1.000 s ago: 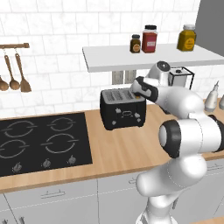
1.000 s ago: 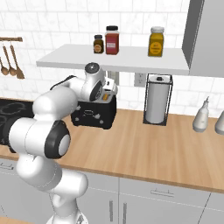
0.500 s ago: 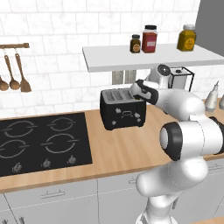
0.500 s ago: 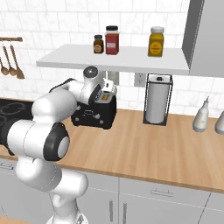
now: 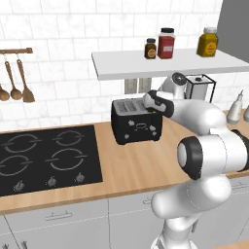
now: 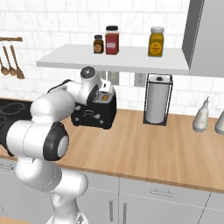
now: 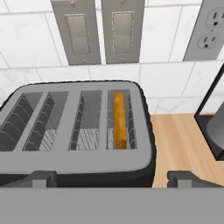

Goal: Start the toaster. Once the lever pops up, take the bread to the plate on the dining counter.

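Black toaster (image 7: 78, 131) stands on the wooden worktop (image 5: 136, 165) against the tiled wall. Bread (image 7: 119, 119) sits deep in its rightmost slot. Gripper (image 7: 111, 177) hovers above the toaster's near edge, jaws wide, holding nothing. Risk, as judged: descending off-line, a fingertip could catch the slot rim or shove the toaster.
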You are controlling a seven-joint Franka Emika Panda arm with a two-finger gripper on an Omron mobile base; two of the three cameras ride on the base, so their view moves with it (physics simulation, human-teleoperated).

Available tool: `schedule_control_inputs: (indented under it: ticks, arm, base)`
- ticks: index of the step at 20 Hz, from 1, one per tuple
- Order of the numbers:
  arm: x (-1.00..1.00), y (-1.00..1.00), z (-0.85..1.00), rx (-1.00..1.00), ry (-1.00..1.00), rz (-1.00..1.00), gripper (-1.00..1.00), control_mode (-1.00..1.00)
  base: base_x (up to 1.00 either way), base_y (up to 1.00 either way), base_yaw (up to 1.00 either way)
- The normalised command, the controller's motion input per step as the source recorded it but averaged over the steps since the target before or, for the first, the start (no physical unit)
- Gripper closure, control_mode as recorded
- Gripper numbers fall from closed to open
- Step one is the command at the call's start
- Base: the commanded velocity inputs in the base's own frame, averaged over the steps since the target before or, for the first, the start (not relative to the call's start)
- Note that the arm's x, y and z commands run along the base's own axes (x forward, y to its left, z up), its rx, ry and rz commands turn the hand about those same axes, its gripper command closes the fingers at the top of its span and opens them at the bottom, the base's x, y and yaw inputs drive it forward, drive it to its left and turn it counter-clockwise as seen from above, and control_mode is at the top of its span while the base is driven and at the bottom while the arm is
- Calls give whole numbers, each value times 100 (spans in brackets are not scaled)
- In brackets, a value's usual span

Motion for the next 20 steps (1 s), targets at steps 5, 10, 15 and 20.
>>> schedule_control_inputs:
  ticks: [5,10,15,20]
  arm:
    - [20,0,-22,0,0,0,-100,-100]
    - [16,0,-21,0,0,0,-100,-100]
    - [3,-6,-1,0,-1,0,-100,-100]
    - [6,-8,0,0,-2,0,-100,-100]
  base:
    - [0,0,0]
    - [0,0,0]
    - [0,0,0]
    - [0,0,0]
